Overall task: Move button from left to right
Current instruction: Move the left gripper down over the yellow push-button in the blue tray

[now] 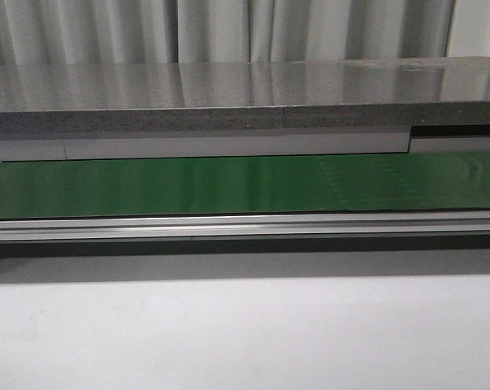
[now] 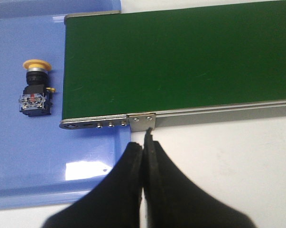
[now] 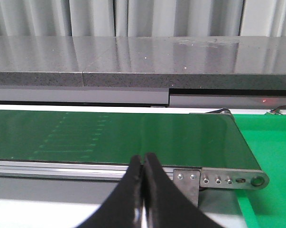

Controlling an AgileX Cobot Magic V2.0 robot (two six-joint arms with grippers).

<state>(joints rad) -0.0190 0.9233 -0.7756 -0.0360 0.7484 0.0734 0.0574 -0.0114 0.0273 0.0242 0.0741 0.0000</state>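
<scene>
Button [image 2: 35,88] lies on its side on blue tray [image 2: 19,156], at 9 o'clock from green belt [image 2: 180,61] end. Left gripper [image 2: 143,142] pinched closed, empty, hovering near belt rail. Right gripper [image 3: 143,166] likewise closed, empty.

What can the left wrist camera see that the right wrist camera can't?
Only the left wrist view shows the button, lying on its side on a blue tray just past the belt's end, plus the left end effector, shut and empty. Only the right wrist view shows the grey counter, curtains, a green tray and the right end effector, also shut. Both show the green belt with its metal edge.
</scene>
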